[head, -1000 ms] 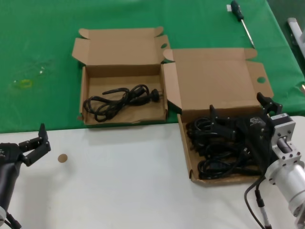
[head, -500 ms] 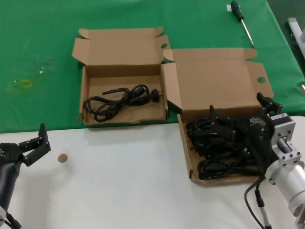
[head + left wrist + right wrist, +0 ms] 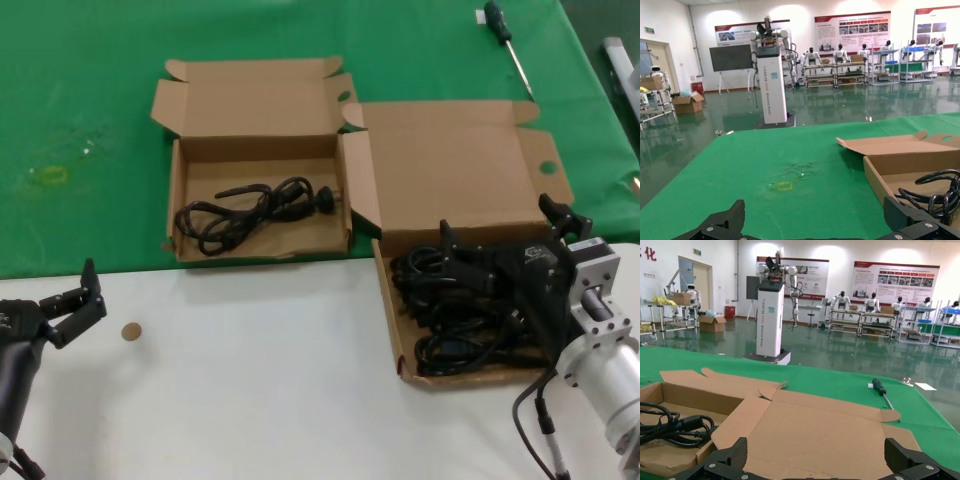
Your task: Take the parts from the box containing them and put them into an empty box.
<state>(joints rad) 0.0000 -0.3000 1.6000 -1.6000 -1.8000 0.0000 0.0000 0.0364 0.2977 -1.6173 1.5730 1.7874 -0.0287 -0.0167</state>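
Right hand [image 3: 497, 238] spread wide, fingers apart, poised low over the heap of parts [image 3: 455, 305] in the near box. Nothing clamped between the fingers so far as the head view shows; one fingertip above the cords, the other up by the lid's side flap. Directly beneath and just nearer than the hand: the box containing them [image 3: 392, 310], straight-walled, lid [image 3: 450, 165] folded back beyond the hand. Farther out to the hand's left: the other box [image 3: 175, 205], ragged along its front wall, already holding one coiled cord [image 3: 255, 207], so not truly empty. Well beyond, on the green cloth: a screwdriver [image 3: 505, 38], no part of the job.

Left hand [image 3: 70, 300] also open, parked over the white table [image 3: 260, 370] at the near left edge, well apart from both boxes.

Step in hand, by judgement: holding still, not yet reaching for another bundle. Next move calls for closing on a single coil, lifting it free of its tangled neighbours, then carrying it leftward.
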